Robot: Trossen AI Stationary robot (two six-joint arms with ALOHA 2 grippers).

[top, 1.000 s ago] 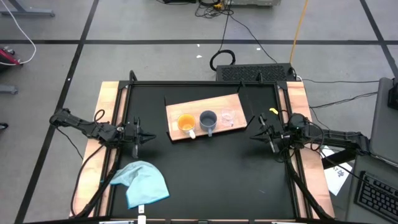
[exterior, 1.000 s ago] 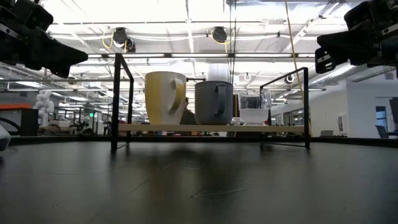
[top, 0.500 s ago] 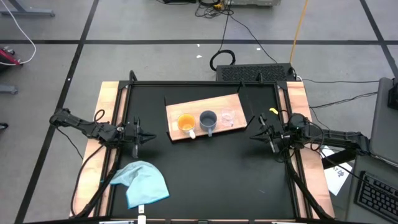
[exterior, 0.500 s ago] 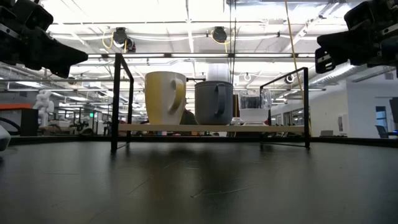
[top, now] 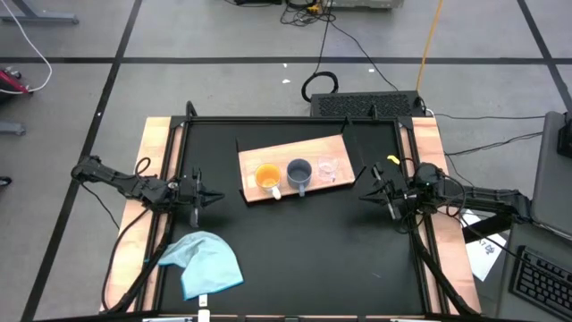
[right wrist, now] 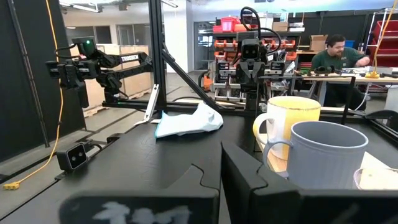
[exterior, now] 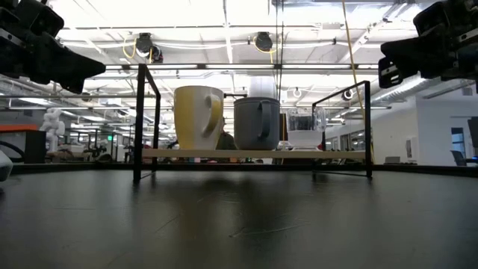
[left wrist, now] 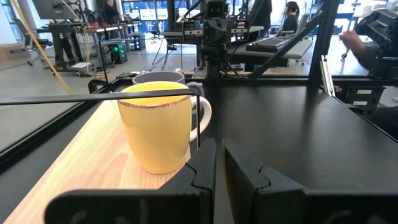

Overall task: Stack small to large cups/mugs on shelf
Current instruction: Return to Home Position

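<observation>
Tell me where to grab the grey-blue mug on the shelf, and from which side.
Take the grey-blue mug by its rim, from above, probably at the wall over its handle. It stands upright, with the orange mug and clear cup close on either side, so a sideways approach along the shelf looks blocked.

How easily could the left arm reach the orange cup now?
Probably yes: the orange cup stands at the shelf end nearest the left gripper, open from above. Only a thin frame bar crosses the sideways path.
</observation>
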